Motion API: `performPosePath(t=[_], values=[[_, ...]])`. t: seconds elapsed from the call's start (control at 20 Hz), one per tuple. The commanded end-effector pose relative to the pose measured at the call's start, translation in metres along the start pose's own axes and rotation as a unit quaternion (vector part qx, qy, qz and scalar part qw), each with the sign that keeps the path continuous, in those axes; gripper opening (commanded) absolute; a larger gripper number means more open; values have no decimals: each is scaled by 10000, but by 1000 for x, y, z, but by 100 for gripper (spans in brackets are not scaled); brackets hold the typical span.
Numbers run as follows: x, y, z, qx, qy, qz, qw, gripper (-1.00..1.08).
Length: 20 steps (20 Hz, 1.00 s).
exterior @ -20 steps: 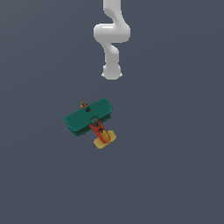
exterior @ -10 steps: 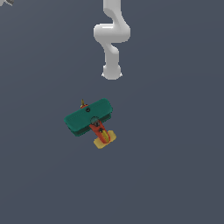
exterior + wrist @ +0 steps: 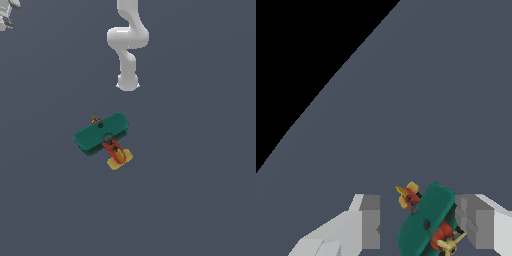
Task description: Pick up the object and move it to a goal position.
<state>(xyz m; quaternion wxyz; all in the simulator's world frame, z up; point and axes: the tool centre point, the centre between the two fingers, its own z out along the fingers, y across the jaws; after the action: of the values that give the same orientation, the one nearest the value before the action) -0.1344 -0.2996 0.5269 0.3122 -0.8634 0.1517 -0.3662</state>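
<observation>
**Biplane framed between open fingers, grasp not yet made**

The grey floor is seen first, a plain flat surface filling the exterior view, with no edge or corner shown; in the wrist view its boundary is cut off diagonally by black.

Next in size, the white arm is seen coming in from the top of the exterior view, and its lowest visible segment ends above the toy, clearly apart from it there. Part of the gripper can be made out at the top left corner of that view.

The toy biplane is found lying on the floor near the middle of the exterior view, teal wings broad and flat, the red-orange body running back to the yellow tail, the small propeller nose pointed away toward the arm.

In the wrist view the gripper is shown spread wide, nothing held, and the biplane is framed between the two grey fingers. Whether the fingers are level with the toy or above it cannot be told.

Trouble is likely to come from the wings: they sit skewed across the gap, closer to one finger. If the fingers are closed on that slanted span, the toy may be twisted, pushed aside or squeezed out. A grip on a thin wing edge may also be lost during the lift.
</observation>
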Motion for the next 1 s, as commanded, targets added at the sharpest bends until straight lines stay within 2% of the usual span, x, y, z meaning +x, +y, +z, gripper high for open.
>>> performPosePath(t=[0.0,0.5,0.95], values=[[-2,14,6,142,6,130,9998,28],[-19,71,44,683,-88,693,9952,28],[-47,117,97,1134,-298,1225,9855,28]])
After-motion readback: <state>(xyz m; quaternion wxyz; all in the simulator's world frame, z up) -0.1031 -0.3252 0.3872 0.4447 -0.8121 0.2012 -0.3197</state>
